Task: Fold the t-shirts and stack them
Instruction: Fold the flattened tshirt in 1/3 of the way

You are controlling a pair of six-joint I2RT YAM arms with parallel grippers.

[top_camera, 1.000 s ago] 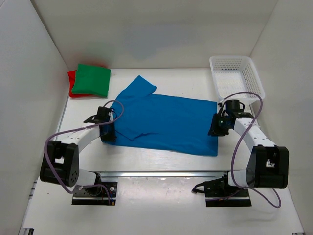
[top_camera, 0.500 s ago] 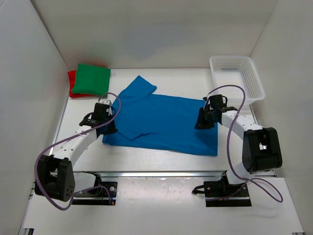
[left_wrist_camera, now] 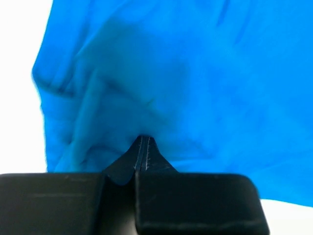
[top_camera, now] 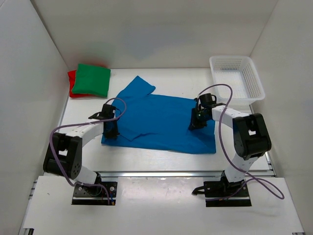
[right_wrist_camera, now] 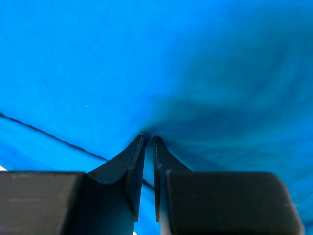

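Note:
The bright blue t-shirt (top_camera: 156, 117) lies spread flat in the middle of the table, one sleeve pointing to the far left. My left gripper (top_camera: 111, 130) is on its near-left edge, its jaws pressed together with wrinkled blue cloth (left_wrist_camera: 195, 73) gathered at the tips (left_wrist_camera: 142, 138). My right gripper (top_camera: 195, 122) is on the shirt's right part, its jaws a thin slit apart, pinching puckered cloth (right_wrist_camera: 146, 58) at the tips (right_wrist_camera: 149, 137). The green t-shirt (top_camera: 91, 79) lies folded on the folded red one (top_camera: 71, 84) at the far left.
A white mesh basket (top_camera: 236, 78) stands at the far right corner. White walls close in the table on the left, back and right. Purple cables loop above both arms.
The right gripper has moved inward from the shirt's side edge onto the blue cloth, and both pairs of jaws have narrowed. The shirt's right edge has shifted slightly.

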